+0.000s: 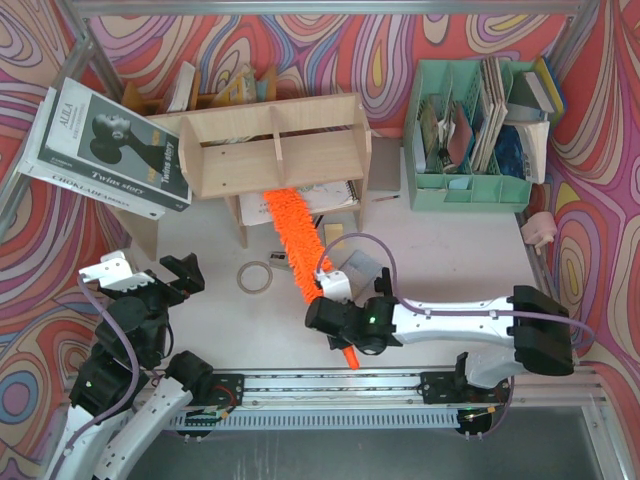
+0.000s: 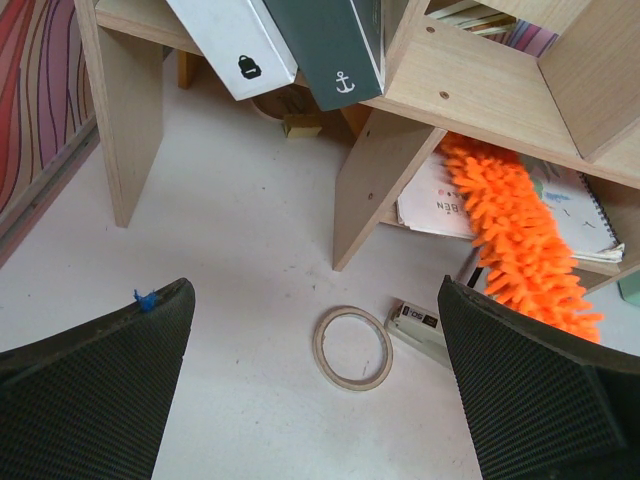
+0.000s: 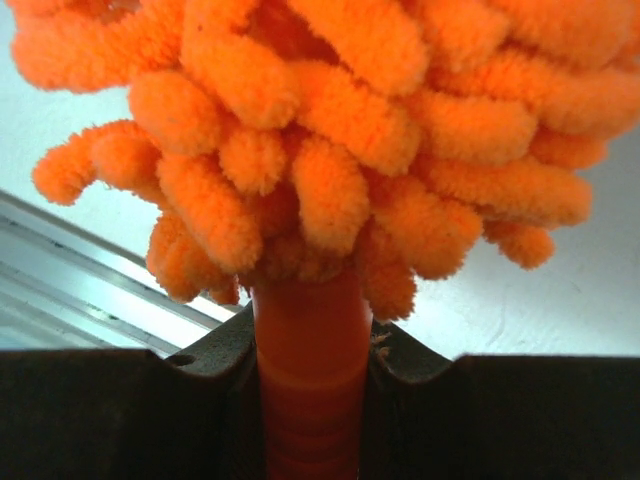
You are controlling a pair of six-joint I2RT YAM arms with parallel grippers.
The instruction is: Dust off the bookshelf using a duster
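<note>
The bookshelf [image 1: 275, 150] is a light plywood unit with two tiers standing at the back middle; the left wrist view shows its legs and underside [image 2: 470, 95]. The duster [image 1: 292, 232] is bright orange and fluffy. It runs from the table middle up into the lower tier, over a spiral notebook [image 2: 560, 200]. My right gripper [image 1: 328, 312] is shut on the duster's orange handle [image 3: 312, 370], just below the fluff [image 3: 330, 130]. At the near left my left gripper [image 1: 150, 278] hangs open above the table with nothing between its fingers [image 2: 540, 390].
Large books [image 1: 110, 150] lean on the shelf's left end. A mint-green organiser [image 1: 470, 130] full of books stands at the back right. A tape ring [image 2: 352, 347] and a small box [image 2: 420, 325] lie on the table in front of the shelf. Patterned walls surround the table.
</note>
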